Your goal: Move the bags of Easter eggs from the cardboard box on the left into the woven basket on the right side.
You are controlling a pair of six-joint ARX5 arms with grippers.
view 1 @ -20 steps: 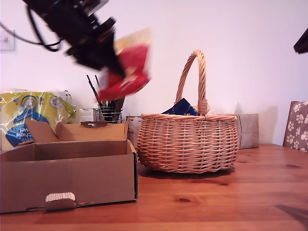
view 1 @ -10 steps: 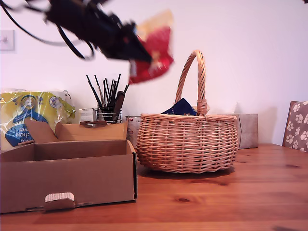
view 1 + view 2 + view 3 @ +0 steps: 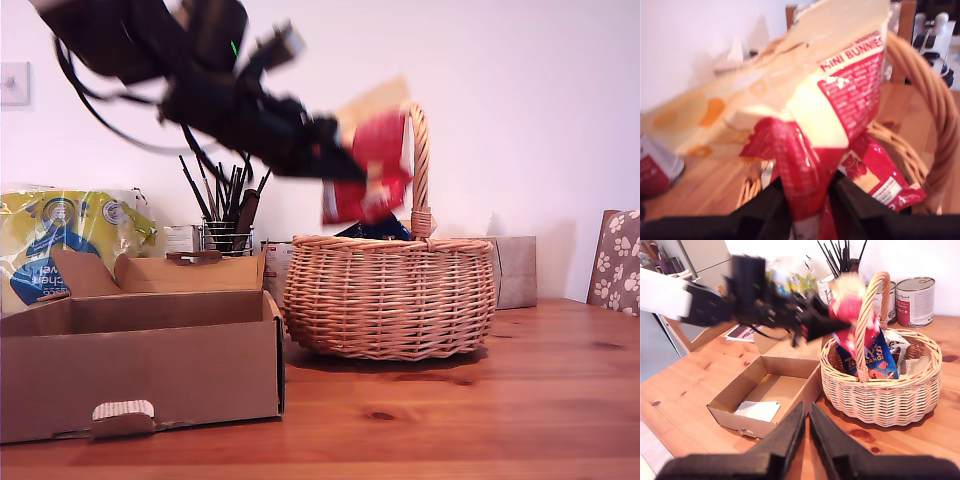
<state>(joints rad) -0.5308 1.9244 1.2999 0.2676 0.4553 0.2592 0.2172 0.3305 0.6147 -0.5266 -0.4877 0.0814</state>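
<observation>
The cream-yellow crinkly plastic bag of Easter eggs with the red printed lower panel [image 3: 368, 165] hangs in the air, pinched at its red end by my first gripper [image 3: 807, 192], whose black jaws are clamped tight on the crumpled plastic. It sticks out past the fingertips, right against the tall arched handle of the oval light-tan woven wicker basket [image 3: 390, 295] and over the rim. I'd guess it's carried this high so it clears the handle and rim before dropping in.

Under the gripper, the basket already has stuff in it: a blue orange-printed pouch [image 3: 875, 357] and some white and brown packets.

The low brown corrugated cardboard box [image 3: 140, 365] sits in front of the gripper, toward the exterior view's left, with just a pale flat packet [image 3: 759, 411] on its floor.

My second gripper [image 3: 806, 437] hangs back over the wooden table [image 3: 480, 410], jaws nearly together, holding nothing.
</observation>
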